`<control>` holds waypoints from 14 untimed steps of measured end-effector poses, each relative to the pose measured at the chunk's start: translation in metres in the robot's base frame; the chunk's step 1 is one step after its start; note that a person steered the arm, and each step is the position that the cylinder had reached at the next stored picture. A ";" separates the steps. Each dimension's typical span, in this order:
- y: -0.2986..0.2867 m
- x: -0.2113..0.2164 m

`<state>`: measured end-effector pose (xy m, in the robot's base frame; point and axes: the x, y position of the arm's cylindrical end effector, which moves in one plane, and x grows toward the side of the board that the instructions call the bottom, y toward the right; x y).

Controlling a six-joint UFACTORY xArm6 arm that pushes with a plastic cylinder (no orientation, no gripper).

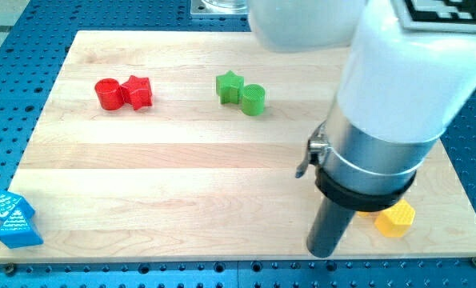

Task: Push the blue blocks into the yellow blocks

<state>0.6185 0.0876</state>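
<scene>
Two blue blocks sit at the board's bottom left corner: a blue cube [8,207] and, touching it just below, a blue triangle [18,233]. A yellow block [395,219] lies near the bottom right; part of it and perhaps a second yellow piece are hidden behind my arm. My tip [324,252] is at the lower end of the dark rod, near the board's bottom edge, just left of the yellow block and far right of the blue blocks.
A red cylinder [107,94] and red star [138,91] touch at the top left. A green star [229,86] and green cylinder [253,99] touch at top middle. The wooden board [182,176] lies on a blue perforated table [14,80]. The white arm body covers the top right.
</scene>
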 end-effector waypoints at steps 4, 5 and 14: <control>-0.311 -0.093; -0.392 -0.112; -0.261 -0.005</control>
<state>0.6131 -0.1737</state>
